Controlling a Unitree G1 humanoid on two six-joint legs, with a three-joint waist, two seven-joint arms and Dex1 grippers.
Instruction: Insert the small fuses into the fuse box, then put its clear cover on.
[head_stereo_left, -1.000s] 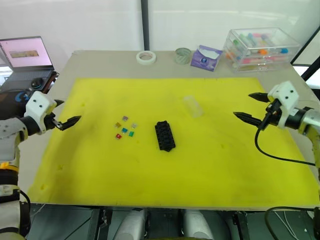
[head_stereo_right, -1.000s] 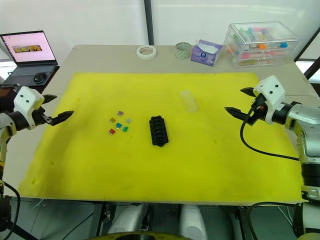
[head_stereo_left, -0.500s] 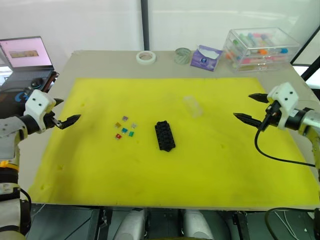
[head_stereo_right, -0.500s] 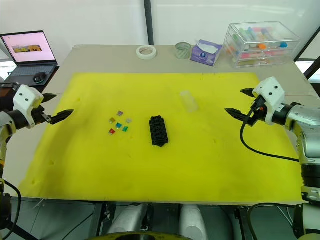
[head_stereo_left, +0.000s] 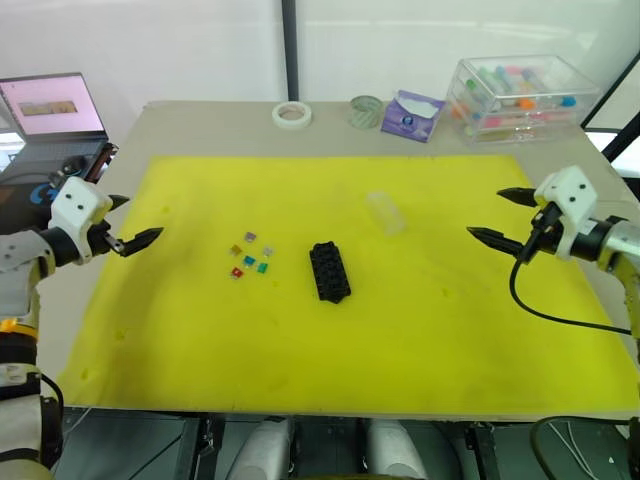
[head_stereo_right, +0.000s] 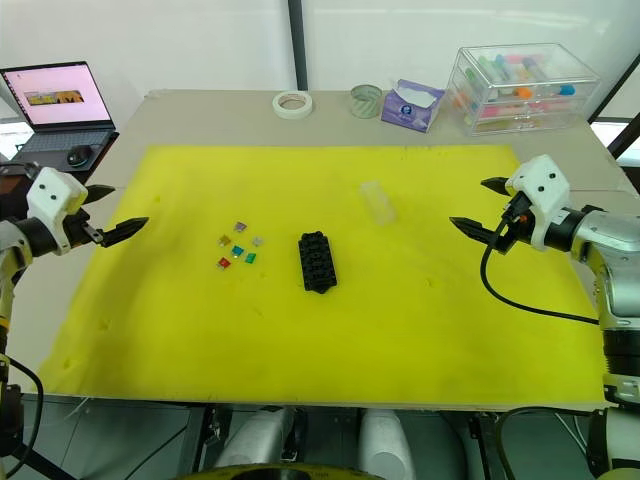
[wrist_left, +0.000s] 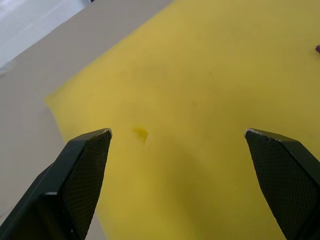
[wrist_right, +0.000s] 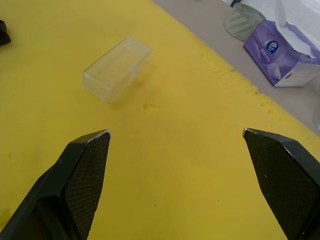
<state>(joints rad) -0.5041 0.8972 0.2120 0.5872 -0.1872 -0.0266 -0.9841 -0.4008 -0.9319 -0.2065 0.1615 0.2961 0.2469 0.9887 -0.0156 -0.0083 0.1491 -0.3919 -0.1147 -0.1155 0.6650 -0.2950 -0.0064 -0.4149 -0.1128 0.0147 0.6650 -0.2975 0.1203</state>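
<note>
The small fuses (head_stereo_left: 251, 256), six tiny coloured pieces, lie in a loose cluster on the yellow foam mat (head_stereo_left: 400, 330), left of centre; none is seated yet. Just to their right lies the fuse box (head_stereo_left: 329, 271), a black slotted block, its long side running near to far. The clear cover (head_stereo_left: 386, 212) rests farther back and to the right, apart from the box, and appears in the right wrist view as a hollow transparent cap (wrist_right: 116, 68). The left pincer (head_stereo_left: 132, 229) hovers released at the mat's left edge, empty, well apart from the fuses; the right pincer (head_stereo_left: 507, 217) hovers released near the right edge, likewise empty. The step in hand is judged to be the first fuse pick, for which the left pincer is the nearer. The fuses sit close together, so the fingers should probably close on an outer piece, across its flat faces, to avoid scattering the rest. The soft mat may let a fuse sink or tip under pressure. The right pincer could steady the box during insertion. Beyond the mat, the counter (head_stereo_left: 200, 125) carries a tape roll (head_stereo_left: 292, 114), a tissue box (head_stereo_left: 410, 114) and a clear organiser (head_stereo_left: 523, 96).
</note>
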